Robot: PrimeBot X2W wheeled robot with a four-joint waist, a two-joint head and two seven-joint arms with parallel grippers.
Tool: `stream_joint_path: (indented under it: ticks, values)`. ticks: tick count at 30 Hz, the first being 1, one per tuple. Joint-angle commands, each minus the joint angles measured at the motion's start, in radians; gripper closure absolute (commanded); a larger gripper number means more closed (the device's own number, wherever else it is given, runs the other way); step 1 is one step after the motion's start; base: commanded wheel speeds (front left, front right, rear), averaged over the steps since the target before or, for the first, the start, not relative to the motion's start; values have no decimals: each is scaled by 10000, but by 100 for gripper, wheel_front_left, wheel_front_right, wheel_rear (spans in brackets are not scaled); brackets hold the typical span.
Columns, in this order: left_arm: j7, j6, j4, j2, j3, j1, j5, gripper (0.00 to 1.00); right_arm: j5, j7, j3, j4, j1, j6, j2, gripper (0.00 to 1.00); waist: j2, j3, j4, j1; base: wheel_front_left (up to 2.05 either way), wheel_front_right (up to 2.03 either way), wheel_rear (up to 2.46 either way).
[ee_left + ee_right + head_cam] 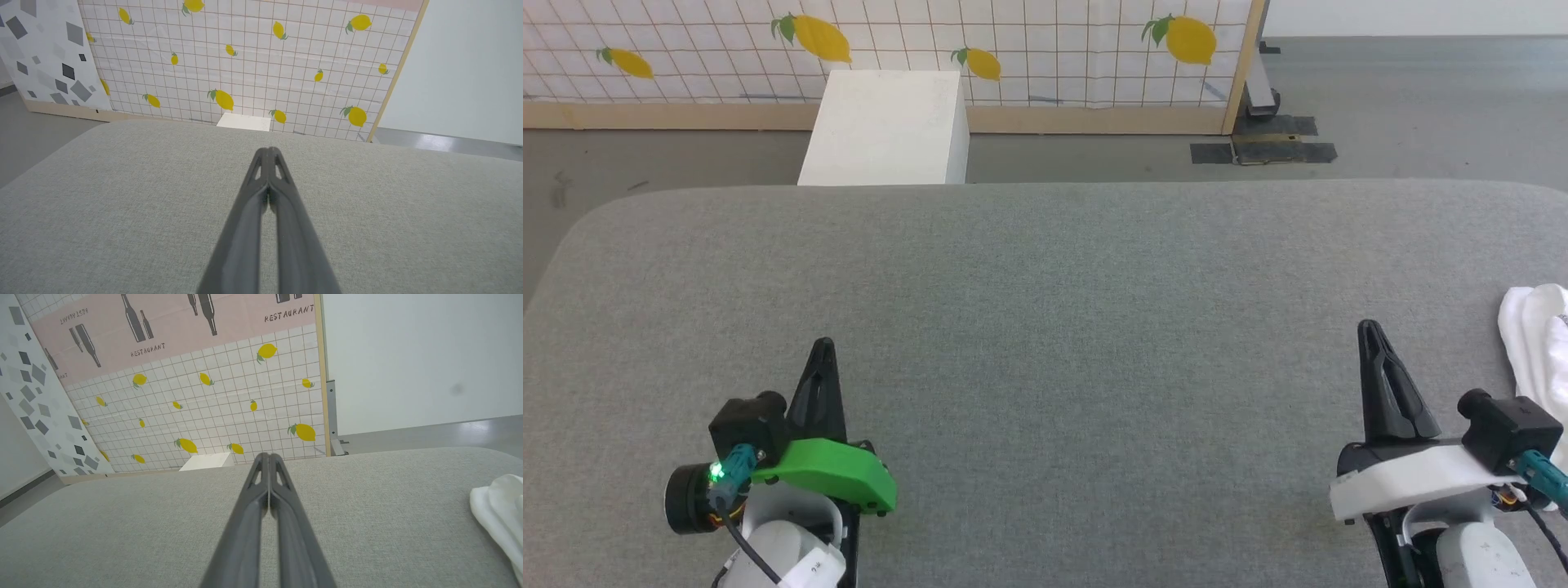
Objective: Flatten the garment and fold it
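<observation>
Flattening has not begun. The left end effector (823,347) and right end effector (1369,328) hover closed and empty above the bench (1045,278). The garment (1534,343) lies bunched just right of the right one, which likely must open and reach it.

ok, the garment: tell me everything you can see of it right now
The garment is white, soft, thin-looking cloth, bunched into rounded folds rather than spread flat. It lies on the grey fabric surface at the far right of the head view, where the frame edge cuts it off, so its full extent is hidden. No sleeves, seams or collar can be made out. It sits to the right of the right gripper, which is shut and apart from it. Nothing grips it.
</observation>
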Motion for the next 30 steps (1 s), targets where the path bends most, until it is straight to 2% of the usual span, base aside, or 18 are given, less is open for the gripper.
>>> stream_joint_path:
  ticks: [1,30]
  values:
    - [54,-62,-85,-47,37,143,147,100,-137,56,20,-98,121,-2,1,100,0,-8,0,0,0,0,0]
    - [658,-269,-694,-248,346,505,868,100,-783,658,118,-466,300,-6,3,100,0,-165,-10,0,0,0,0]
